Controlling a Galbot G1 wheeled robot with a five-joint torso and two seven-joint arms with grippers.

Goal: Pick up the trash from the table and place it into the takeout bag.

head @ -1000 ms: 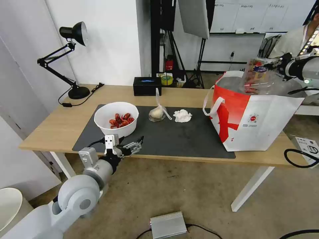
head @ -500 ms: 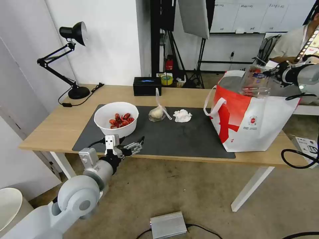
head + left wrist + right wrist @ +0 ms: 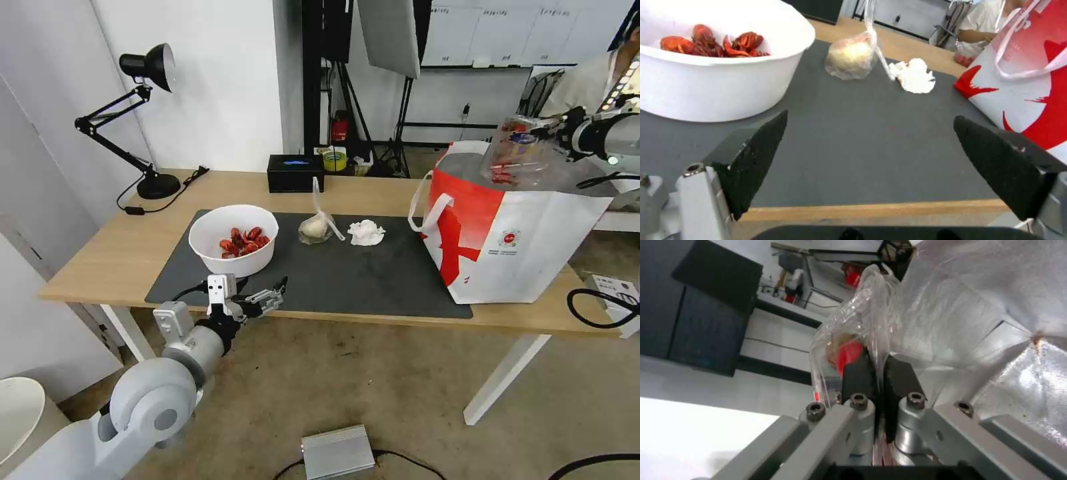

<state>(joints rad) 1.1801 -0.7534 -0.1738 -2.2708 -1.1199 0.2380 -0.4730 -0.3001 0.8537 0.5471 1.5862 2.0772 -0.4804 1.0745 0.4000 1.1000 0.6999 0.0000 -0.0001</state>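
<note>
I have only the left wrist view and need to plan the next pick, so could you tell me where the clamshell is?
Observer: The right gripper is shut on the clamshell and holds it over the bag's open mouth.
Operator: Thank you. Is it down inside the bag?
Observer: Not fully. In the head view most of it shows above the bag's rim.
Operator: Is there anything on the table beyond the bowl that I can't see?
Observer: Yes, a black desk lamp stands at the far left corner of the table.
</note>
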